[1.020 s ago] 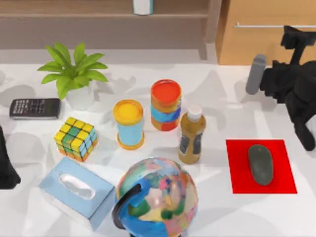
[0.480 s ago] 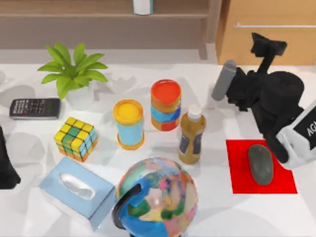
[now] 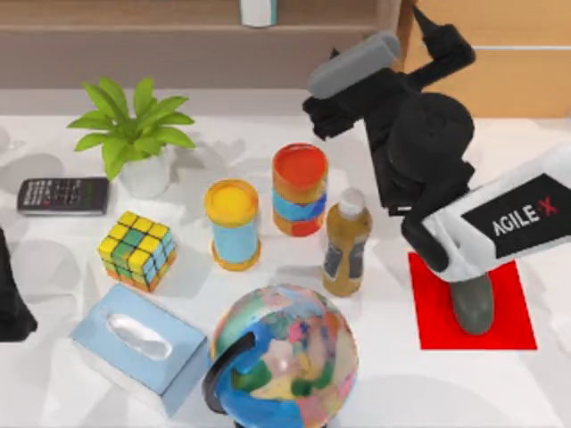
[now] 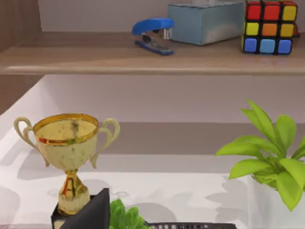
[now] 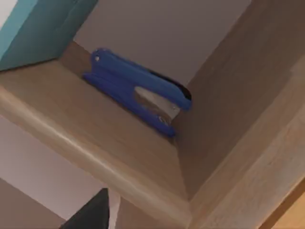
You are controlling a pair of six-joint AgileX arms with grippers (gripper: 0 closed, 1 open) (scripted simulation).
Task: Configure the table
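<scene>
The right gripper (image 3: 326,111) hangs raised over the rear of the table (image 3: 393,383), near the wooden shelf (image 3: 178,31), and I cannot tell whether its fingers are parted or closed, since the top view shows only dark bulk there. Its wrist camera looks up at a blue stapler (image 5: 136,93) lying on a shelf board, close to the corner where the board meets the side wall. Judging from that aim, the step in hand is probably a reach toward the stapler, though that is a guess.

To do it well, the gripper should come in level with the board, clear of its front lip, and close across the stapler's narrow body rather than along its length. The side wall just beside the stapler leaves little room, so the approach ought to be from the open side.

Below and in front of the gripper stand the red-lidded can (image 3: 300,189) and the brown bottle (image 3: 346,242); the arm should stay high over both. In front of the arm, a grey mouse (image 3: 473,305) sits on the red mat (image 3: 513,321).

The left gripper (image 3: 13,308) is parked at the table's left edge.
</scene>
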